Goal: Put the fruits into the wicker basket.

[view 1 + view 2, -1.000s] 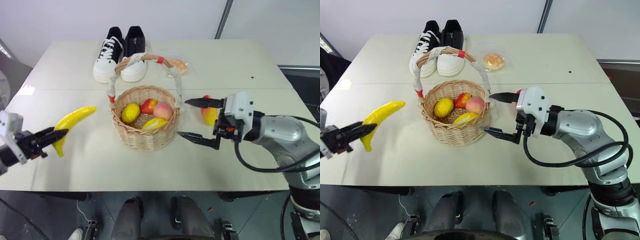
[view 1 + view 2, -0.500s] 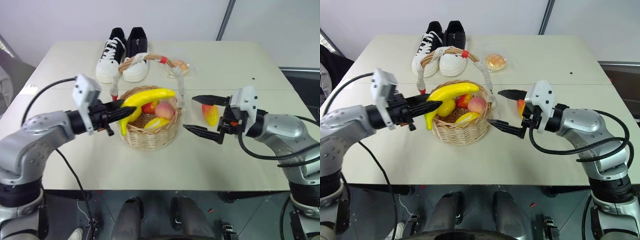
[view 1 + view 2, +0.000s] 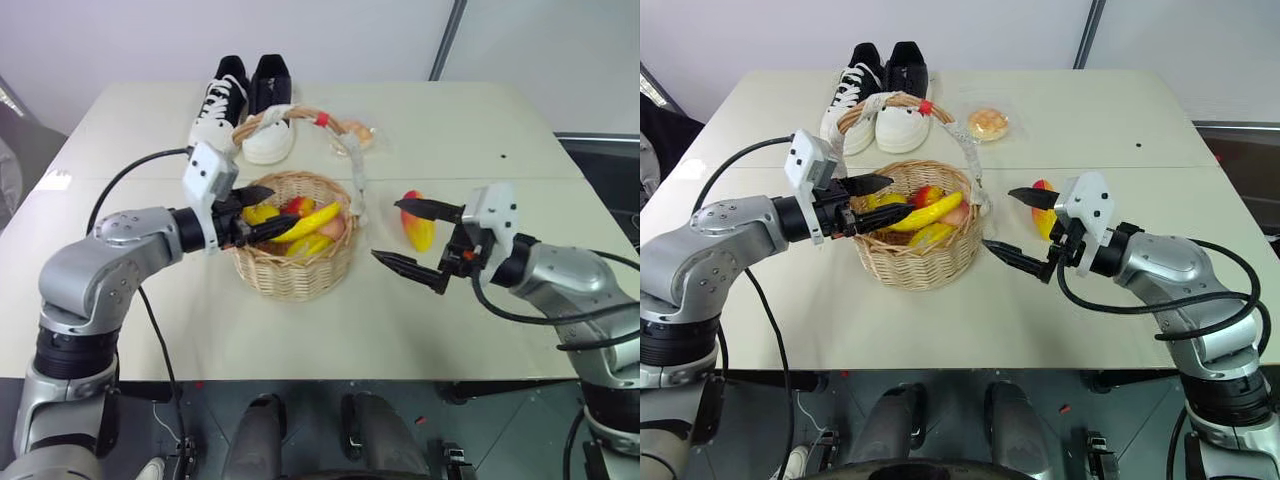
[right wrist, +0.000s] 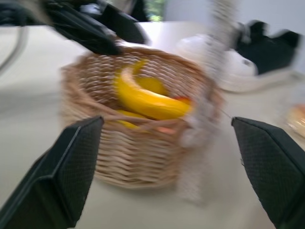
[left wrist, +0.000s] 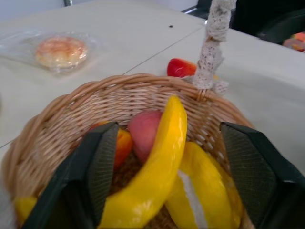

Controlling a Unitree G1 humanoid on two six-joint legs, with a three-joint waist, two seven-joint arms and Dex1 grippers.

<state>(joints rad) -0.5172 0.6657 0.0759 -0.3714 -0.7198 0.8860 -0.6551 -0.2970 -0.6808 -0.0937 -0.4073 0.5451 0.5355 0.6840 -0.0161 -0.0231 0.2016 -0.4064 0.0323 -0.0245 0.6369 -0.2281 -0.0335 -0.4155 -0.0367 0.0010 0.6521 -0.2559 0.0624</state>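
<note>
The yellow banana (image 3: 312, 217) lies inside the wicker basket (image 3: 290, 262), on top of other fruit. My left gripper (image 3: 262, 210) hovers at the basket's left rim, open. In the left wrist view the banana (image 5: 162, 162) lies between its spread fingers (image 5: 97, 171), which are clear of it. The red-and-yellow mango (image 3: 418, 226) rests on the table just right of the basket. My right gripper (image 3: 386, 228) is open and empty, level with the basket's right side. One of its fingers passes above the mango and the other nearer the table's front.
The basket's arched handle (image 3: 300, 115) stands over its back half. Black-and-white sneakers (image 3: 245, 105) and a wrapped bun (image 3: 988, 122) lie behind the basket. A peach and yellow fruits sit in the basket under the banana.
My left gripper brought the banana from the table's left to over the basket, then opened; the banana now lies in the basket. My right gripper drifted slightly right and down.
</note>
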